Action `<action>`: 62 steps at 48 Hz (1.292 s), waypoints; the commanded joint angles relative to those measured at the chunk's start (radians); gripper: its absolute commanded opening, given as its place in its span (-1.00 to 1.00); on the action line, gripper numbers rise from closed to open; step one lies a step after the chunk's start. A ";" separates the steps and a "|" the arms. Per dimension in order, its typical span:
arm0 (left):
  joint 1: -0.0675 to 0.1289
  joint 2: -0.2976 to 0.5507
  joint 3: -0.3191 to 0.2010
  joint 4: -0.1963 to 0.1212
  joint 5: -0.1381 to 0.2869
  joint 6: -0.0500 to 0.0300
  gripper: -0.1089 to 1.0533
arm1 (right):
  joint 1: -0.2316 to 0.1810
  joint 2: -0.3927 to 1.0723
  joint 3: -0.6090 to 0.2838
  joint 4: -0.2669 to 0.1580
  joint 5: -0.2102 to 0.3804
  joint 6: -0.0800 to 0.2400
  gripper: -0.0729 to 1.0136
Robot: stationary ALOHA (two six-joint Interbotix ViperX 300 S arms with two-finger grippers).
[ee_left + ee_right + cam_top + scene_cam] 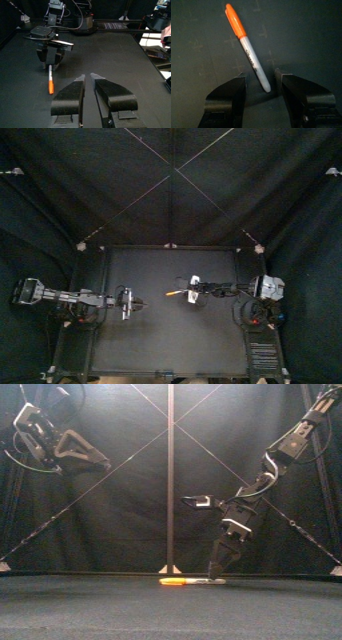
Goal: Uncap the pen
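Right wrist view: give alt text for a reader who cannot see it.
A grey marker pen with an orange cap lies on the black table, its bare end between the open jaws of the right pincer.

The left arm (60, 296) and right arm (287, 444) are showing black, boxy links above the table (160, 343). The left gripper (87, 76) is presenting two broad, rounded black jaws with small screws at their feet. The right gripper (259, 75) is showing matching jaws and wearing a pale cross-plate (201, 501). Black cables (79, 9) are looping behind it.
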State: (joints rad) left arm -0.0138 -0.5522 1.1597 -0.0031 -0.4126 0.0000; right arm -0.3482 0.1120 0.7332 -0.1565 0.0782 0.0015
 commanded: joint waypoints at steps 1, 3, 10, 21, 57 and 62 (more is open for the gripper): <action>-0.002 0.000 -0.025 0.000 -0.009 -0.0015 0.27 | 0.002 -0.005 -0.018 -0.003 0.026 -0.005 0.61; -0.002 0.000 -0.025 0.002 -0.009 -0.0015 0.28 | 0.003 0.002 -0.018 -0.005 0.040 -0.003 0.58; 0.003 0.000 -0.028 -0.002 -0.009 -0.0015 0.29 | 0.026 0.014 -0.014 -0.005 0.064 -0.003 0.32; 0.031 0.000 -0.034 -0.066 -0.009 -0.0015 0.29 | 0.074 -0.020 -0.020 0.009 0.074 0.008 -0.10; 0.055 0.002 -0.078 -0.275 -0.009 0.0000 0.57 | 0.233 -0.235 -0.186 -0.008 0.044 0.002 -0.09; 0.055 0.002 -0.075 -0.276 -0.009 -0.0015 0.66 | 0.238 -0.233 -0.190 -0.018 0.040 0.003 -0.09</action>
State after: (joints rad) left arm 0.0445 -0.5492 1.1075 -0.2777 -0.4126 -0.0015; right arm -0.1150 -0.0828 0.5691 -0.1687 0.1304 0.0000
